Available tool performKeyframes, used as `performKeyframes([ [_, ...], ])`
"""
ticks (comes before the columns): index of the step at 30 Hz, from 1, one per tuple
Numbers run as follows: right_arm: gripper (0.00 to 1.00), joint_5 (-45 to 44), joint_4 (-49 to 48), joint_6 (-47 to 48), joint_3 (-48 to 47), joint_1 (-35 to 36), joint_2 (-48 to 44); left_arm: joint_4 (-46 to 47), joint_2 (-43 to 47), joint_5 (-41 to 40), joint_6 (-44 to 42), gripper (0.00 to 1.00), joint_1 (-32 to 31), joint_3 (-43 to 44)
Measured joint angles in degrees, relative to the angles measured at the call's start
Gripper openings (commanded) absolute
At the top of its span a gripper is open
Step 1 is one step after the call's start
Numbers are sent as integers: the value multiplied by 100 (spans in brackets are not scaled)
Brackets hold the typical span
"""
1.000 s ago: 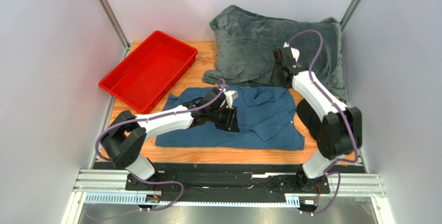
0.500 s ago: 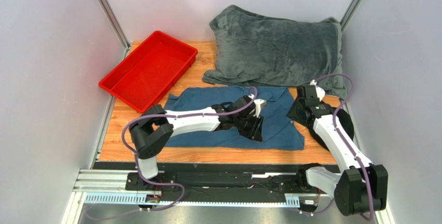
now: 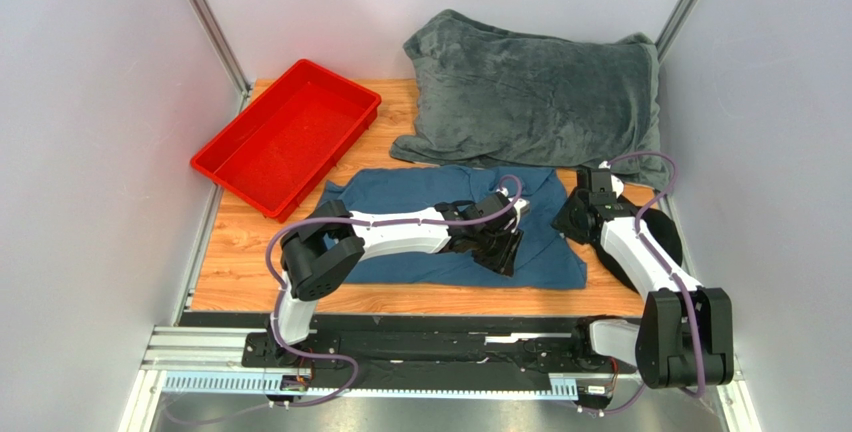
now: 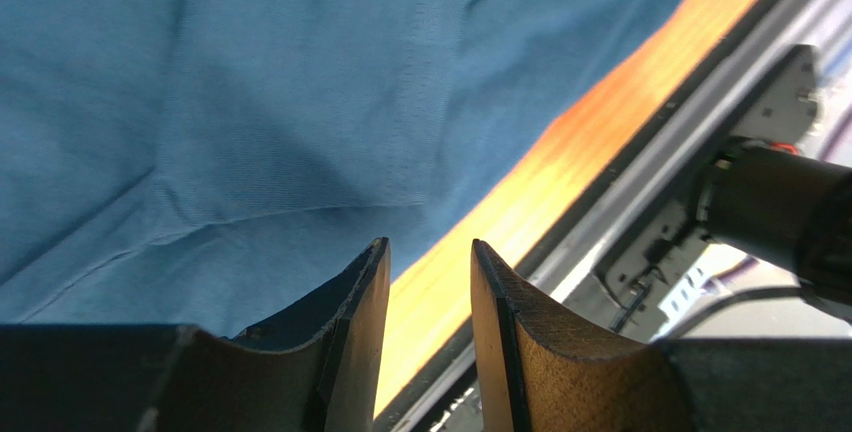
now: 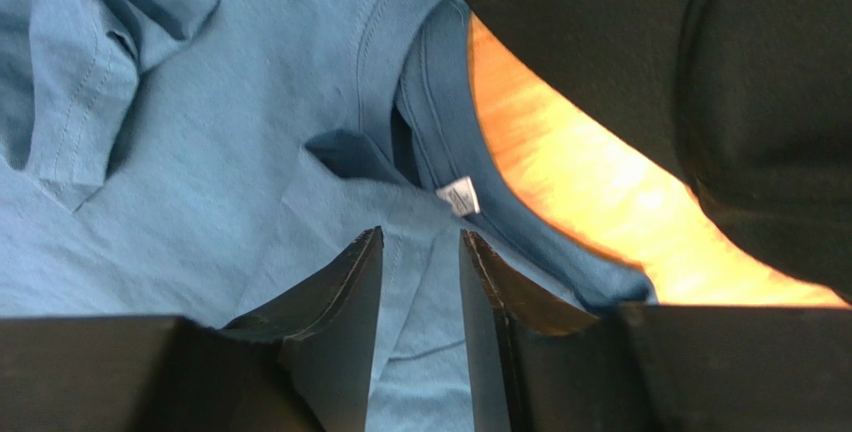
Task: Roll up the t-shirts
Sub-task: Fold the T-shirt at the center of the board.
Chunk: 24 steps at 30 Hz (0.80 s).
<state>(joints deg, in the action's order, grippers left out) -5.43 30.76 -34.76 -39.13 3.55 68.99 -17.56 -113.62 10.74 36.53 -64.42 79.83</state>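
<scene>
**Both grippers low over the teal shirt's right end**

The t-shirt (image 3: 390, 197) lies spread on the wooden tabletop (image 3: 245, 247), near the front edge. The grey blanket (image 3: 540, 92) overlaps its far hem. A red tray (image 3: 290, 137) sits well apart at the far left. The left gripper (image 4: 428, 247) hovers over the shirt's near right corner, fingers slightly apart and holding nothing. The right gripper (image 5: 420, 237) is at the collar and label, also narrowly parted and empty. A black cap (image 5: 760, 102) lies just beside the collar, under the right arm.
</scene>
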Motion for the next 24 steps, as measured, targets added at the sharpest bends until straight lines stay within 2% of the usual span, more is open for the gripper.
performKeyframes([
  [3,35,2,-168,7,11,-11,101,-142,-87,-151,-55,45,-7,76],
  [6,29,0,-258,13,11,-17,144,-267,-203,-258,-101,45,-17,170],
  [9,22,-2,-339,48,11,-26,151,-372,-330,-372,-114,45,-39,295],
  [10,16,-4,-367,55,11,-26,157,-400,-356,-389,-114,45,-46,323],
  [17,3,-2,-444,131,11,-26,205,-498,-431,-514,-107,41,-63,514],
  [20,4,-4,-450,162,11,-26,205,-505,-459,-549,-103,38,-63,608],
  [24,19,-31,-409,208,11,-26,195,-520,-490,-584,-85,31,-66,684],
])
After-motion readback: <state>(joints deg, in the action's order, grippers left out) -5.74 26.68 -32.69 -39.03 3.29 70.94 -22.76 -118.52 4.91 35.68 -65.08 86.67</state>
